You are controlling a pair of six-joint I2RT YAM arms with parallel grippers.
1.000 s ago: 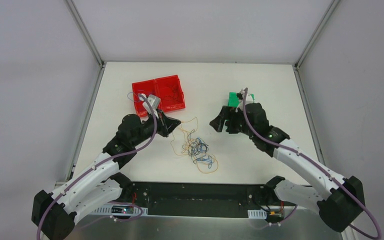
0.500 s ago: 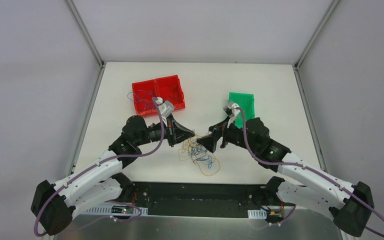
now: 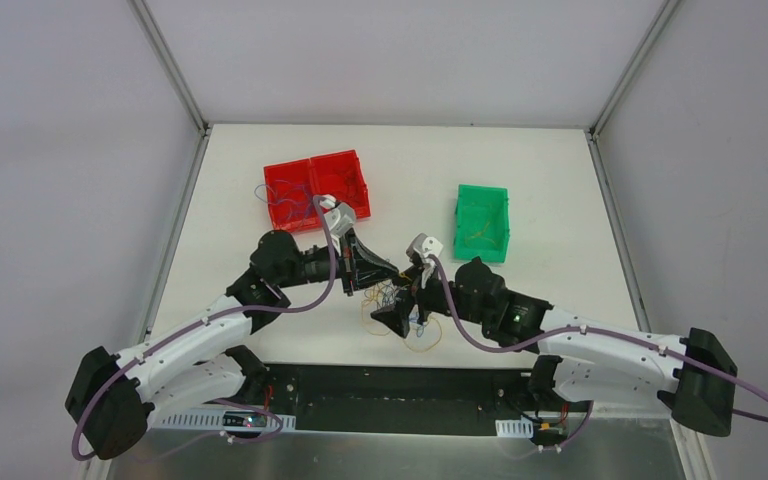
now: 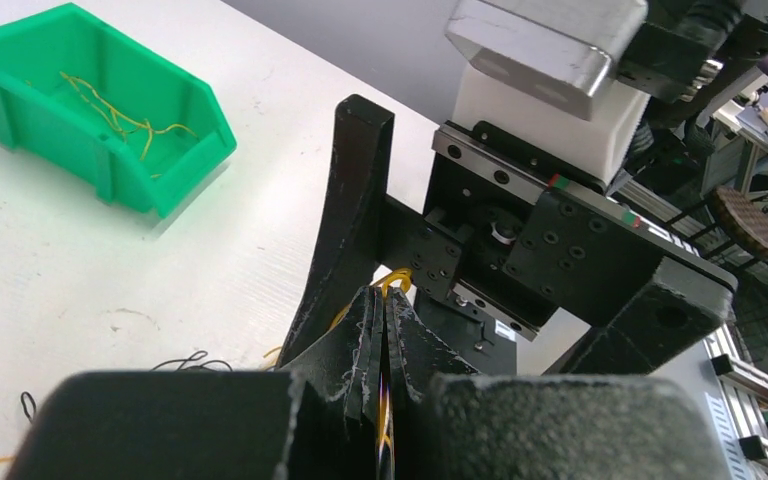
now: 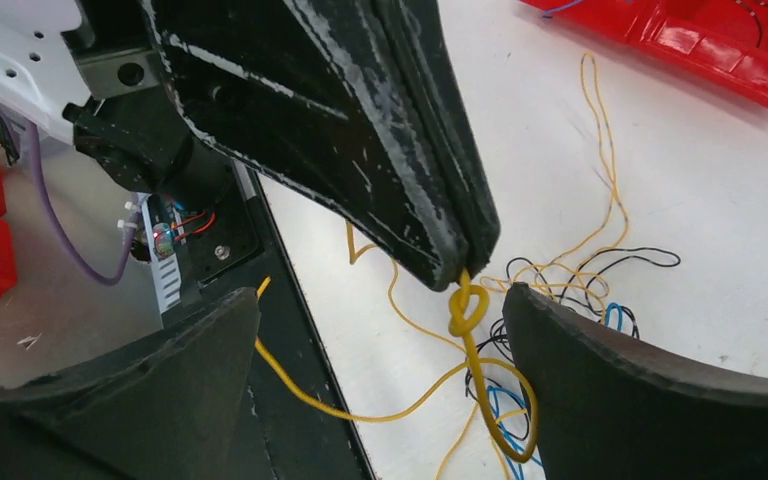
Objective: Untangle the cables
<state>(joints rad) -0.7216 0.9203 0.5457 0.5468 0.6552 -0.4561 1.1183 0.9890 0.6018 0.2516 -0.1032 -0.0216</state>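
White table (image 3: pixel 540 170) w/ soft, even light. Pale grey walls (image 3: pixel 400 60) behind it & on both sides; alu posts (image 3: pixel 167 60) stand at table's back corners. Shiny metal ledge (image 3: pixel 390 455) along table's near edge.

White desk (image 3: pixel 560 200) with walls along its left, far and right edges. Two red bins (image 3: pixel 317 190) sit on it far-left, side by side and touching; one green bin (image 3: pixel 482 222) sits right of centre, well apart from the reds. A loose tangle of cables (image 3: pixel 418 325) (yellow, blue, black) lies on the bare surface at front-middle, nearer than both bins, and a thin wire loop hangs over the red pair's left edge.
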